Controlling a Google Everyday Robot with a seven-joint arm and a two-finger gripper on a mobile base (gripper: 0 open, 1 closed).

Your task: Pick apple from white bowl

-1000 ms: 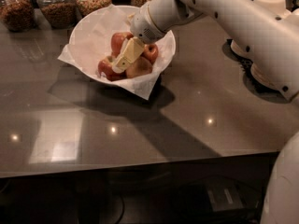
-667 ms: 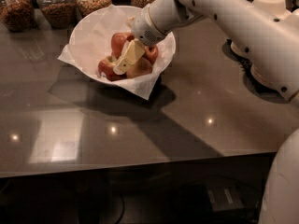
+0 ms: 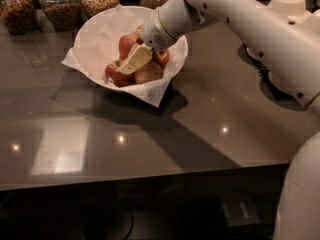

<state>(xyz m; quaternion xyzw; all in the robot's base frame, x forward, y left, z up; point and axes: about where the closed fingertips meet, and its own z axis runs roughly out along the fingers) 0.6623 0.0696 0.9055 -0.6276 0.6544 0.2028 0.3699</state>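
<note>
Gripper (image 3: 132,60) sits among apples (image 3: 115,74) in the bowl (image 3: 96,28), grip state untellable; they look firm, smooth and slippery, best gripped across the middle.

This looks like a snack kitchen: a dark polished worktop (image 3: 200,114) carries a row of glass jars (image 3: 62,6) (filled with nuts or grains) and a white bowl (image 3: 87,31) of apples (image 3: 116,75), with the gripper (image 3: 132,60) inside it.
</note>
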